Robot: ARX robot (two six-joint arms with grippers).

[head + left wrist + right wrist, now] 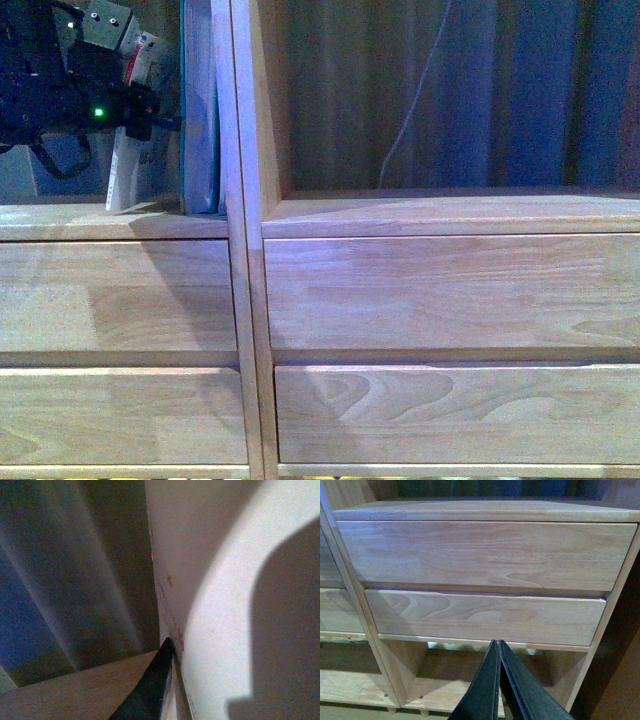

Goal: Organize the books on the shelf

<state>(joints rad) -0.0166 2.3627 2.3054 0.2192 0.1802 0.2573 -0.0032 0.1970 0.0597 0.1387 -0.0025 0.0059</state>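
- The right gripper (496, 647) is pressing its two black fingers together at the tips, with nothing between them
- It is hanging in front of the large light-wood shelving unit (470, 511), near the lower of the two plain drawer fronts (480, 617) on the right, above an open bottom compartment
- The left gripper (140, 115) is reaching into the upper left compartment; one black finger (150, 692) is lying flat against the thin white paperback (225, 580), just beside its red-marked spine, while the other finger is hidden behind the book, so I cannot tell whether the jaws are pinching it
- In the front view the thin white paperback (122, 170) is standing almost upright, its bottom edge resting on the compartment's board
- Just to its right, the taller, thicker book (200, 110), looking blue-green in this light, is standing upright against the vertical divider
- The upper right compartment is showing only a dark pleated curtain (470, 90) through the open back, with a thin white cable (410, 100) hanging in front of it
- Under both compartments, drawer fronts are filling the near face of the unit
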